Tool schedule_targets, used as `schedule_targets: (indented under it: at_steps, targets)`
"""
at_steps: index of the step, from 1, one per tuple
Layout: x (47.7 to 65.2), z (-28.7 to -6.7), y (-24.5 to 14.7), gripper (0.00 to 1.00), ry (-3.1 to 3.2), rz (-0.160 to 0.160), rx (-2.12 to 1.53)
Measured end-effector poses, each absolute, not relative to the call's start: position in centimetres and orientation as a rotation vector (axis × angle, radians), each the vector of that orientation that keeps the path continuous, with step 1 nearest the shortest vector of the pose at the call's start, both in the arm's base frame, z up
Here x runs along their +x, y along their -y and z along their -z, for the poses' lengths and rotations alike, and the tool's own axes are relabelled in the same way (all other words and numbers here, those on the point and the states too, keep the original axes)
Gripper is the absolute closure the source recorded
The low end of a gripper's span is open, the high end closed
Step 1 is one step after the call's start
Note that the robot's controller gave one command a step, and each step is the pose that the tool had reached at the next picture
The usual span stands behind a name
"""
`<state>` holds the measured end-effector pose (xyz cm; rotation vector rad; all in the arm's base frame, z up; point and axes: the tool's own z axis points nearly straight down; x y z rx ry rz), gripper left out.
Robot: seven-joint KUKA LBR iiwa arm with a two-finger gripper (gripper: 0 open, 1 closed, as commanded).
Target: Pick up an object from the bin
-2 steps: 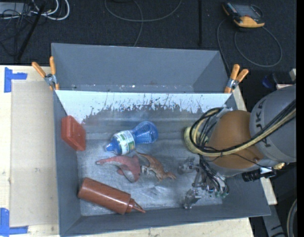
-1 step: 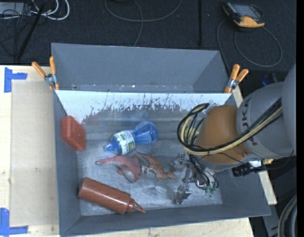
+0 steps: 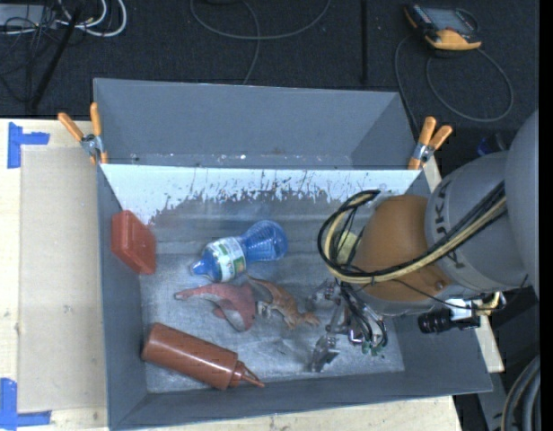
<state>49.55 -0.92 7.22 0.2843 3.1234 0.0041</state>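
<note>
My gripper [image 3: 341,332] hangs low in the right part of the bin, close above the floor. Just to its left lies a small brown and orange toy dinosaur [image 3: 283,305], its tail end nearly touching the gripper. Against that toy's left side rests a larger reddish toy dinosaur [image 3: 224,298]. A blue plastic bottle [image 3: 241,250] with a green-and-white label lies on its side above the two toys. I see nothing held in the gripper.
A brown squeeze bottle [image 3: 196,356] lies on its side at the front left. A red block [image 3: 134,241] leans on the left wall. The arm with its orange cover and looped cables overhangs the bin's right side.
</note>
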Motion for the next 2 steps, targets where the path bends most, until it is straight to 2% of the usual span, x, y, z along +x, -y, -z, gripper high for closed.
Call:
schedule_targets:
  at_steps: [1, 2]
  targets:
    - [50.1, -7.1, 1.0, 0.0, -3.1, -0.001, 0.527]
    - [48.1, -8.8, -12.5, 1.0, -3.101, 0.002, 0.522]
